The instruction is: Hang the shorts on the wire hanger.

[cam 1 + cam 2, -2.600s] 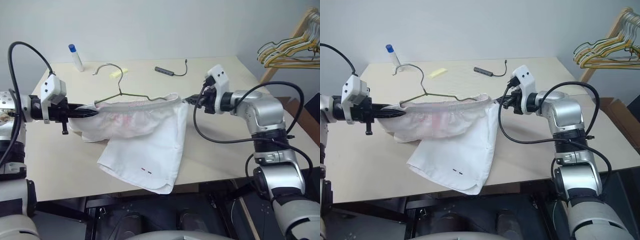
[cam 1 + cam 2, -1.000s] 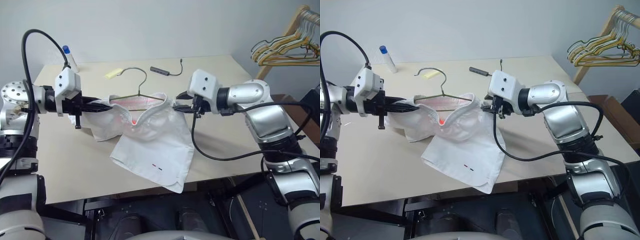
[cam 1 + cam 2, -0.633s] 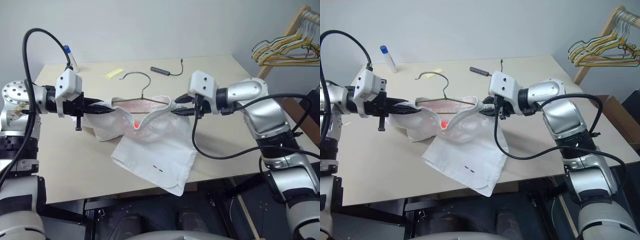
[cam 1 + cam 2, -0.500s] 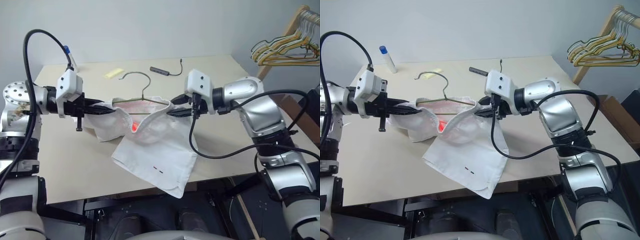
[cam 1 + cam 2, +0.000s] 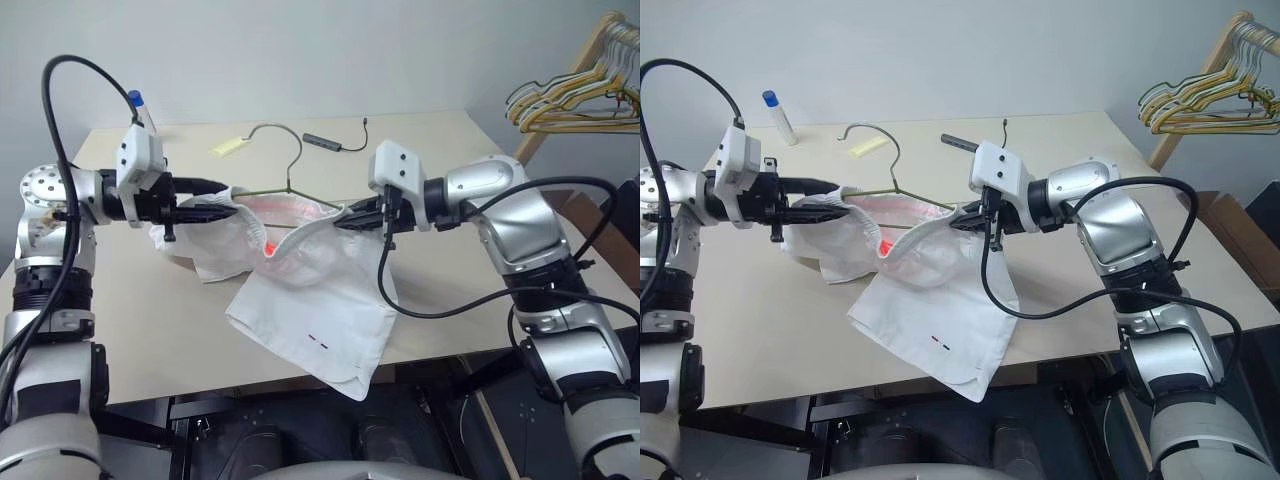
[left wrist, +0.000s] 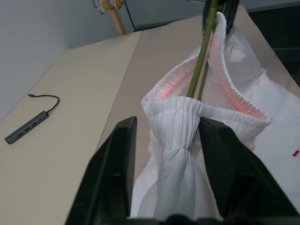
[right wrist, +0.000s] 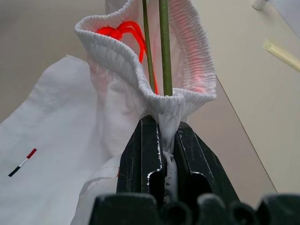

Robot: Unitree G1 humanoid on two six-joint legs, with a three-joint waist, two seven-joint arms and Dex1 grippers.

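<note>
Holding level above the beige worktop, the left gripper points toward the right gripper, and its jaws stand apart. In the left wrist view the two black fingers flank the gathered end of the waistband with a gap on each side, so the cloth sits between them unclamped.

The shorts are white. Their elastic waistband spans the space between the two grippers, sagging in the middle with a pinkish inner face and a red cord showing inside. One leg hangs down onto the worktop and reaches its near edge, with small dark and red marks near the hem.

The wire hanger, thin and olive-grey, runs inside the waistband; its hook rises above the cloth between the two grippers. In both wrist views the wire passes out through the waistband opening.

The right gripper points toward the left one, tilted slightly down. Its jaws are together, clamped on the right end of the waistband; the right wrist view shows white cloth pinched between the fingers.

Farther back on the worktop:
- white bottle with blue cap, far left corner
- yellow slip
- grey adapter with black cable

A wooden rack with yellow and pale hangers stands beyond the worktop's right side.
</note>
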